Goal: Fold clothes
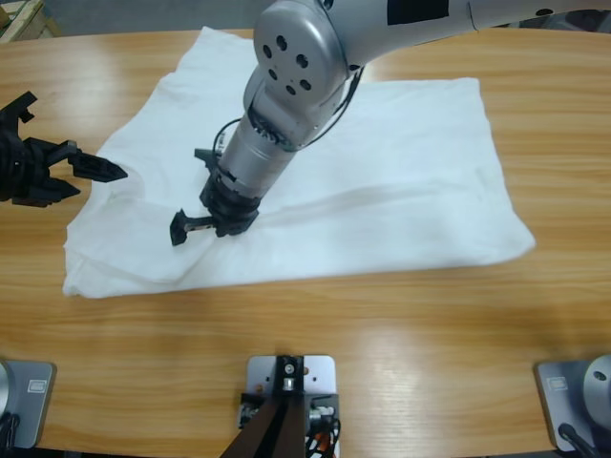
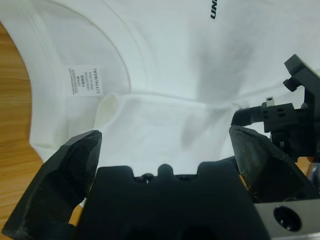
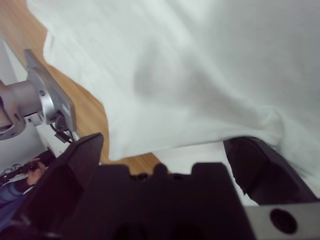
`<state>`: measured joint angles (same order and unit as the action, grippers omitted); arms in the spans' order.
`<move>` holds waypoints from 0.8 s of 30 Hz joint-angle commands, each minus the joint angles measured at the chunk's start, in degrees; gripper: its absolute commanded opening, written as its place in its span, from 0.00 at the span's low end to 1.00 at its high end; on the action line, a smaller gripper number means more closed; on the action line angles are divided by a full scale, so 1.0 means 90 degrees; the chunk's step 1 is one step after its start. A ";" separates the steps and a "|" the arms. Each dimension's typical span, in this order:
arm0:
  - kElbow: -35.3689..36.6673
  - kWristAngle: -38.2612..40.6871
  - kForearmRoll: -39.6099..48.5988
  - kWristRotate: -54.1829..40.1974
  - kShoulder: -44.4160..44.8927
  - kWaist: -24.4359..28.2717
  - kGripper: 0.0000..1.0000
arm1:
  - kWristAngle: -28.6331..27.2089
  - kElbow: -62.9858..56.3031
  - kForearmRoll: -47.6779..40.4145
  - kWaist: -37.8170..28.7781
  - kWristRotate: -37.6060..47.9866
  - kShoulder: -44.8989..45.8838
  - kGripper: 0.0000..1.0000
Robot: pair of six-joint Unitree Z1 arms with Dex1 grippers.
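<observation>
"So where did the T-shirt point(image 1: 401, 172) lie?"

"Spread on the wooden desk point(image 1: 382, 363), its long axis running from side to side in the high view. It was rumpled at the left end and flatter towards the right."

"Which way did it point?"

"Collar point(image 2: 125, 50) to the left. The left wrist view looked straight at the neckline, with a white size label point(image 2: 83, 80) inside it and part of a dark printed mark point(image 2: 216, 9) further along."

"And the left claw point(image 2: 165, 135)?"

"Released, jaws spread wide, at the shirt's left edge with nothing between them."

"The right claw point(image 3: 165, 145)?"

"Also released. It came down from the top of the high view over the left half of the shirt, just above creased fabric. Whether a jaw touched the cloth, I couldn't tell."
</observation>
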<state>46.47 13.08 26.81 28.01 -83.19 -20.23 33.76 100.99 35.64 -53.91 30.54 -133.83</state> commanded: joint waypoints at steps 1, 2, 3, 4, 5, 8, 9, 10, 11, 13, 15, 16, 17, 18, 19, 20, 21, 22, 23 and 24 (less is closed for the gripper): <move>-0.0007 0.0059 0.0068 -0.0114 -0.0224 0.0043 0.99 | -0.0446 -0.0018 0.0333 0.0314 -0.0191 -0.0097 1.00; -0.0007 0.0061 0.0068 -0.0114 -0.0220 0.0047 0.99 | -0.0446 0.0025 0.0359 0.0361 -0.0218 -0.0091 1.00; -0.0007 0.0065 0.0070 -0.0114 -0.0220 0.0043 0.99 | -0.0434 0.0107 0.0415 0.0392 -0.0238 -0.0097 1.00; -0.0007 0.0071 0.0068 -0.0124 -0.0230 0.0043 0.99 | -0.0411 0.0240 0.0505 0.0404 -0.0269 -0.0130 1.00; -0.0007 0.0071 0.0068 -0.0124 -0.0230 0.0041 0.99 | -0.0401 0.0426 0.0640 0.0404 -0.0325 -0.0177 1.00; -0.0007 0.0080 0.0068 -0.0133 -0.0237 0.0043 0.99 | -0.0421 0.0981 0.1064 0.0404 -0.0427 -0.0335 1.00; -0.0005 0.0090 0.0068 -0.0141 -0.0239 0.0043 0.99 | -0.0431 0.1162 0.1195 0.0404 -0.0466 -0.0376 1.00; -0.0005 0.0106 0.0068 -0.0149 -0.0243 0.0041 0.99 | -0.0440 0.1359 0.1353 0.0404 -0.0511 -0.0423 1.00; -0.0001 0.0110 0.0068 -0.0153 -0.0257 0.0041 0.99 | -0.0466 0.1568 0.1529 0.0404 -0.0564 -0.0470 1.00; 0.0005 0.0110 0.0068 -0.0163 -0.0282 0.0041 0.99 | -0.0511 0.1977 0.1894 0.0431 -0.0679 -0.0591 1.00; 0.0012 0.0117 0.0078 -0.0163 -0.0288 0.0041 0.99 | -0.0587 0.2274 0.2228 0.0447 -0.0802 -0.0710 1.00; 0.0012 0.0117 0.0078 -0.0163 -0.0286 0.0041 0.99 | -0.0614 0.2342 0.2341 0.0451 -0.0839 -0.0759 1.00; 0.0012 0.0119 0.0078 -0.0163 -0.0288 0.0041 0.99 | -0.0645 0.2367 0.2443 0.0453 -0.0861 -0.0798 1.00; 0.0012 0.0119 0.0078 -0.0163 -0.0288 0.0041 0.99 | -0.0679 0.2361 0.2492 0.0453 -0.0872 -0.0814 1.00; 0.0012 0.0119 0.0078 -0.0167 -0.0284 0.0041 0.99 | -0.0731 0.2338 0.2515 0.0453 -0.0874 -0.0802 1.00; 0.0012 0.0117 0.0078 -0.0172 -0.0288 0.0041 0.99 | -0.0806 0.2309 0.2533 0.0453 -0.0874 -0.0763 1.00; 0.0012 0.0119 0.0078 -0.0172 -0.0286 0.0041 0.99 | -0.0876 0.2272 0.2529 0.0451 -0.0866 -0.0704 1.00; 0.0012 0.0119 0.0078 -0.0172 -0.0278 0.0041 0.99 | -0.0958 0.2166 0.2519 0.0453 -0.0841 -0.0640 1.00; 0.0012 0.0119 0.0078 -0.0172 -0.0278 0.0041 0.99 | -0.1026 0.2010 0.2478 0.0453 -0.0812 -0.0568 1.00; 0.0012 0.0119 0.0078 -0.0172 -0.0278 0.0041 0.99 | -0.1083 0.1836 0.2374 0.0453 -0.0777 -0.0490 1.00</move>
<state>46.48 13.16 26.81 27.11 -83.86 -20.20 27.85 121.65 57.30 -50.28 23.55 -137.03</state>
